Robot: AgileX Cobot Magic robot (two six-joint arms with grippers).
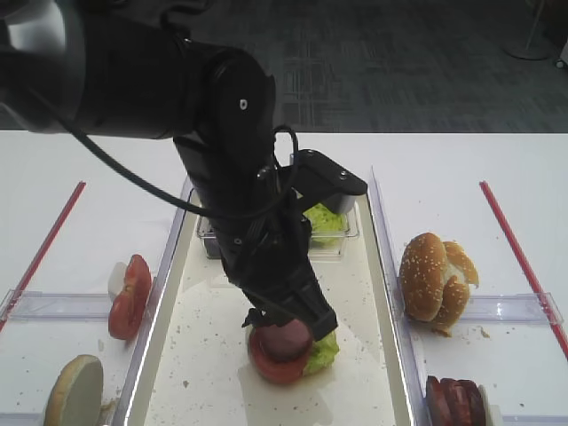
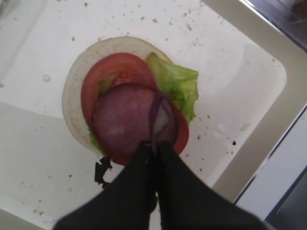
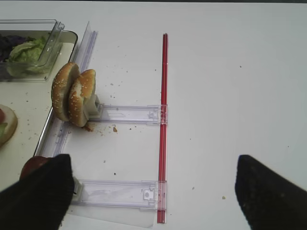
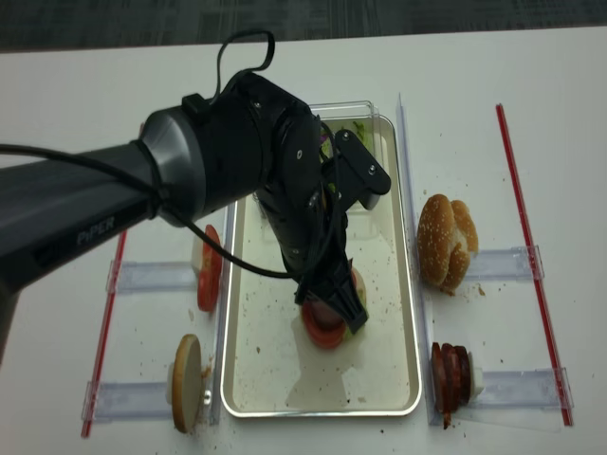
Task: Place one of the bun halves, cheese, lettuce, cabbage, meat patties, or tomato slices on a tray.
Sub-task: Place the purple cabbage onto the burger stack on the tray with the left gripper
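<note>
While our left gripper (image 2: pixel 156 146) is pinched on a cabbage (image 2: pixel 154 112) strip over the patty (image 2: pixel 125 120), tomato (image 2: pixel 115 72), lettuce (image 2: pixel 175 84) and bun (image 2: pixel 72 96) stacked on the tray (image 1: pixel 173 355), we're mid-placement. Next we'd guess it just needs letting go. The right gripper (image 3: pixel 148 191) is spread and empty, and the clear box (image 3: pixel 48 52) holds more lettuce.

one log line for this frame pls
left gripper: shut on cabbage strip | over meat patty, tomato slice, lettuce, bun half | tray | right gripper: open
</note>
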